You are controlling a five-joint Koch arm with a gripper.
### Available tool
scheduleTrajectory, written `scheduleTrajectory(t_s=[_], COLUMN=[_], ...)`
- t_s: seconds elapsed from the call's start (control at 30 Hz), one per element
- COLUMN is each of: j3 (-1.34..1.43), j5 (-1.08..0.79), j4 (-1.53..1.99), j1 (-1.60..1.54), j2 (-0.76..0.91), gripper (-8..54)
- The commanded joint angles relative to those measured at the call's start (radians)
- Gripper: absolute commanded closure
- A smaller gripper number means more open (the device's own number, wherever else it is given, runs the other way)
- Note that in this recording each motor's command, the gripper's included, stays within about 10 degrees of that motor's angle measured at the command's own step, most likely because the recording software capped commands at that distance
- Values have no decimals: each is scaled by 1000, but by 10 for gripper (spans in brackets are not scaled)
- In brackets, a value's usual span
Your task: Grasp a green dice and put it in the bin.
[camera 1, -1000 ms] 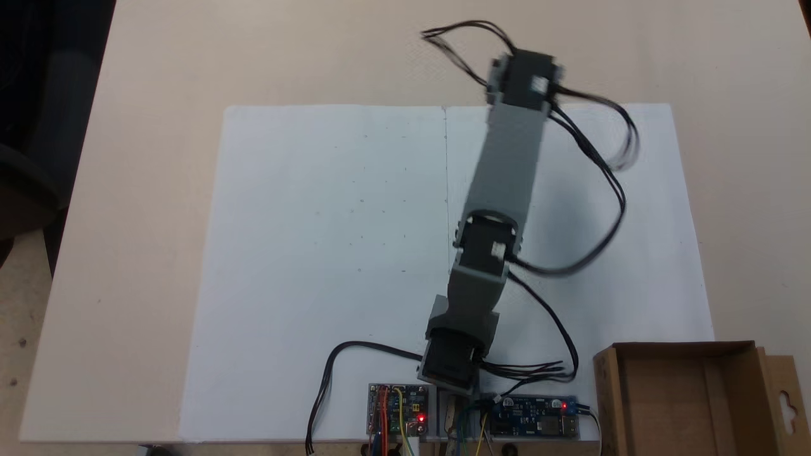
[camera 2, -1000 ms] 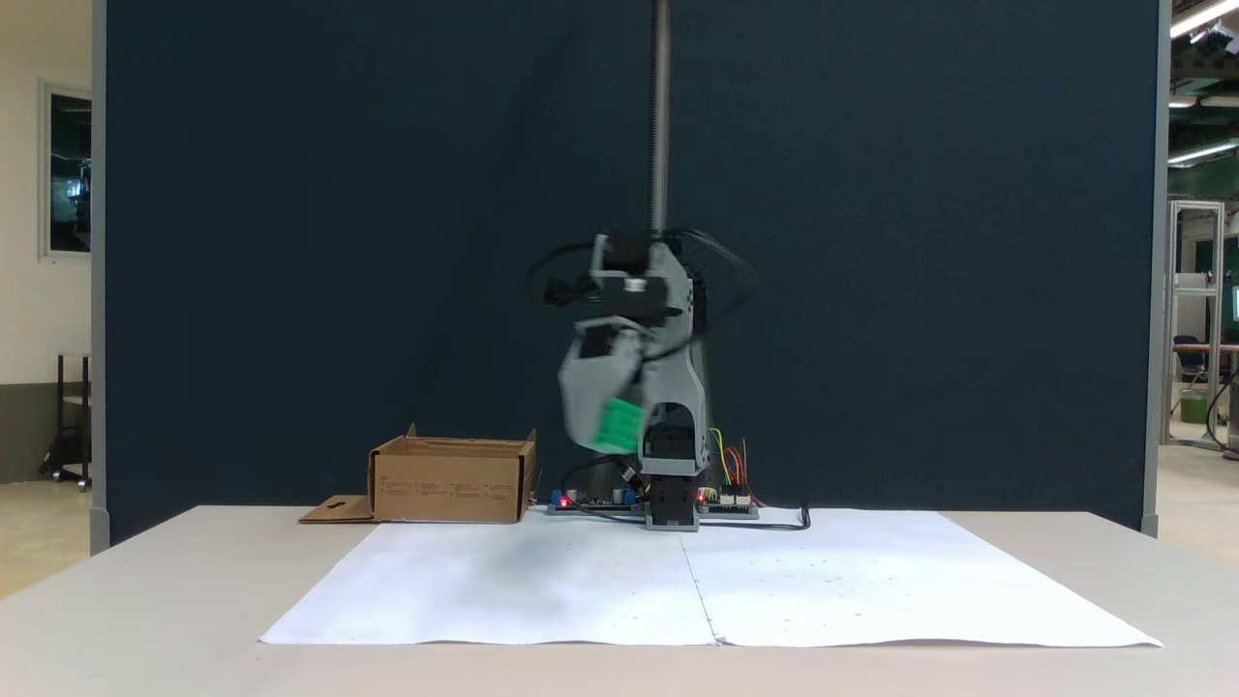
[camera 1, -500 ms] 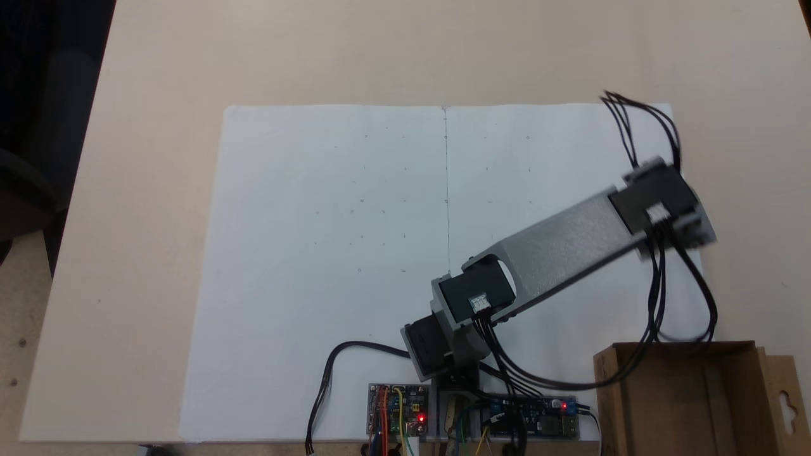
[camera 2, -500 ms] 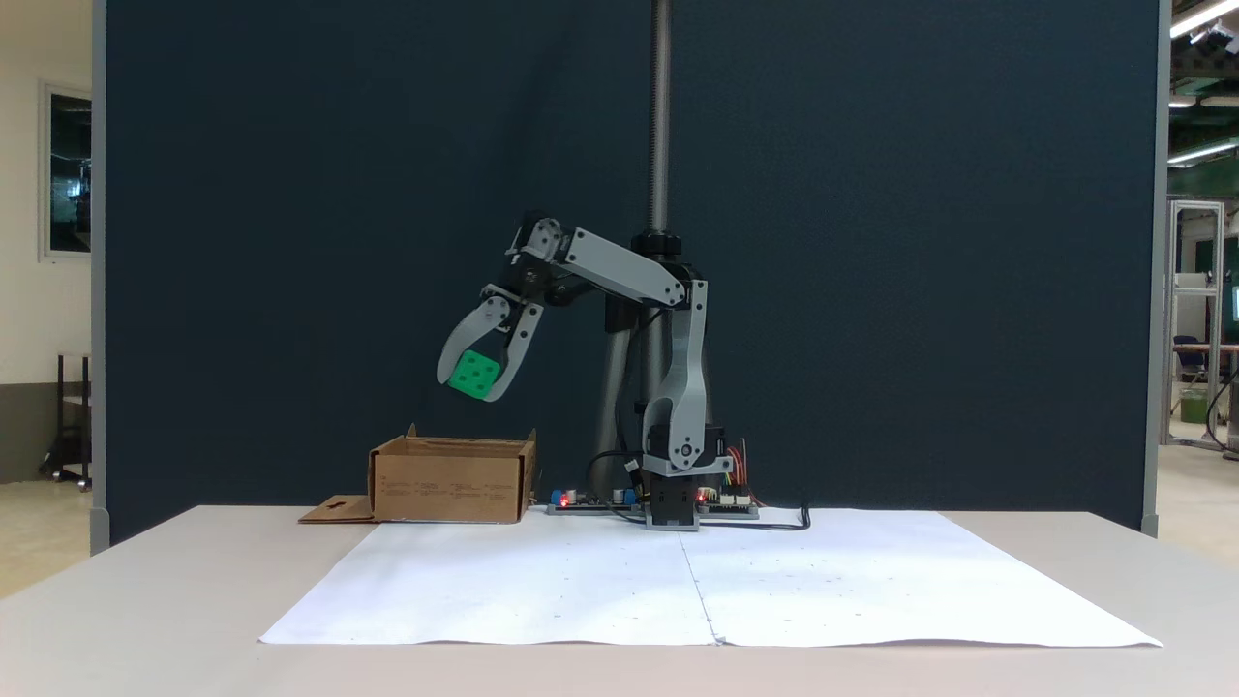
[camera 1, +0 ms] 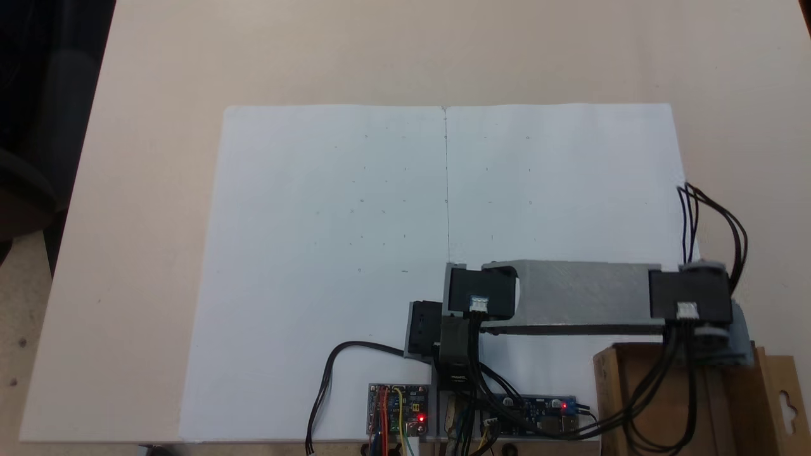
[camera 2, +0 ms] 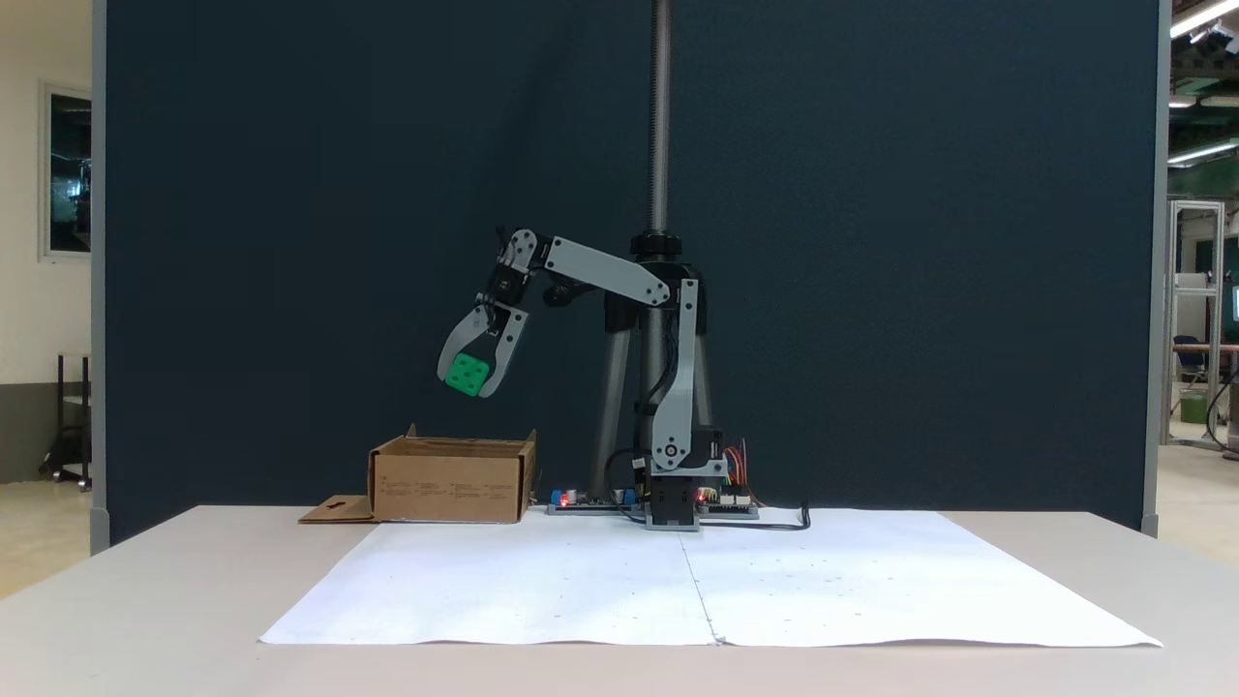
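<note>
Two white paper sheets (camera 2: pixel 678 581) nearest, laid edge to edge on a pale table (camera 2: pixel 145 600). Behind them, at the arm's foot, circuit boards (camera 1: pixel 397 408) with red lights on, and just beside these the cardboard bin (camera 2: pixel 450 479), open side up, flap flat on the table on the left of the front-facing fixed view. Higher up, the gripper (camera 2: pixel 468 382), pointing down and pinching the green dice (camera 2: pixel 468 374) between both fingers, pips facing the camera. Hangs in the air well clear of the bin's rim, with the dice inside the span of the two side walls as seen from the front. From above, the grey arm (camera 1: pixel 583 294) stretched sideways toward the picture's right, wrist over the bin's (camera 1: pixel 611 392) upper wall, dice hidden beneath it. Hence the deciding relation: bin directly underneath the dice, or very nearly so. Hard to tell whether fully over the inside or just over that wall. Probably calls for a small nudge inward, a short descent, then a release. Farthest back, a dark partition (camera 2: pixel 871 242).
</note>
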Motion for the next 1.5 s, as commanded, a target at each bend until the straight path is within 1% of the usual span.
scheduleTrajectory(t_s=[0.0,0.23,0.37,0.5,0.67,0.7,0.73,0.77,0.83,0.87,0.93,0.97,1.2,1.4,1.47], j3=[-15,51,143,221,244,244,245,255,293,311,339,341,341,334,333], j5=[-115,-189,-225,-261,-262,-262,-262,-262,-261,-261,-262,-261,-261,-249,-210], j4=[-66,-210,-310,-331,-339,-337,-334,-333,-336,-336,-337,-337,-402,-591,-647], j1=[54,127,149,158,158,158,158,160,158,158,158,158,155,117,83], j2=[-11,-114,-123,-123,-123,-123,-123,-123,-121,-121,-121,-121,-120,-103,-74], gripper=[329,329,329,329,329,312,280,237,122,98,20,-1,10,25,25])
